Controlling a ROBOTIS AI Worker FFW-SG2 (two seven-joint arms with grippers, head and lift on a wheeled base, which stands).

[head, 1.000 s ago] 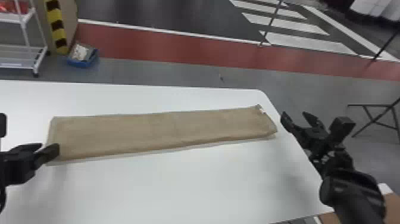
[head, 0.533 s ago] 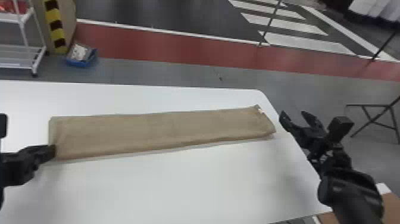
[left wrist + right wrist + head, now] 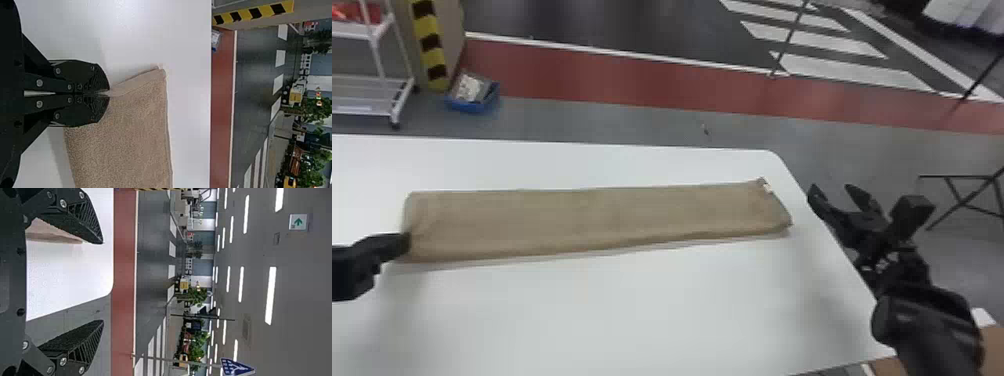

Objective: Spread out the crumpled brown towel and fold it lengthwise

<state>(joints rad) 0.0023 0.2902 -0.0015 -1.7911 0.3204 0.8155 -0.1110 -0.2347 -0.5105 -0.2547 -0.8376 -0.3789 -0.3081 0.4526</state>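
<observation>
One brown terry-cloth towel [image 3: 592, 215], folded to a long narrow band, lies across the left and centre of the head view. It rests flat, with a thin edge of a lower layer along its lower long side. One small white label [image 3: 767, 188] is at its upper right corner.

The towel rests on one white table [image 3: 632, 310] with a rounded far corner, right of the frame's centre. The towel's right end is near the table's right edge.

Two grippers are present, each with two flat black fingers. The left gripper [image 3: 407, 244] is at the left edge of the head view, in contact with the towel's left end. In the left wrist view, the two fingers of the left gripper [image 3: 109, 93] are pressed together and clamp the towel's edge near one corner.

The right gripper [image 3: 832, 192] is at the right of the head view, beyond the table's right edge and apart from the towel. Its two fingers are spread, with nothing between them.

The upper left of the head view contains one white wheeled rack [image 3: 362, 95] with two visible shelves, one yellow-and-black striped post [image 3: 432, 45] and one blue bin [image 3: 474, 106] on the floor. One red floor band [image 3: 632, 80] crosses above the table. One black metal stand [image 3: 952, 176] is at the right edge.
</observation>
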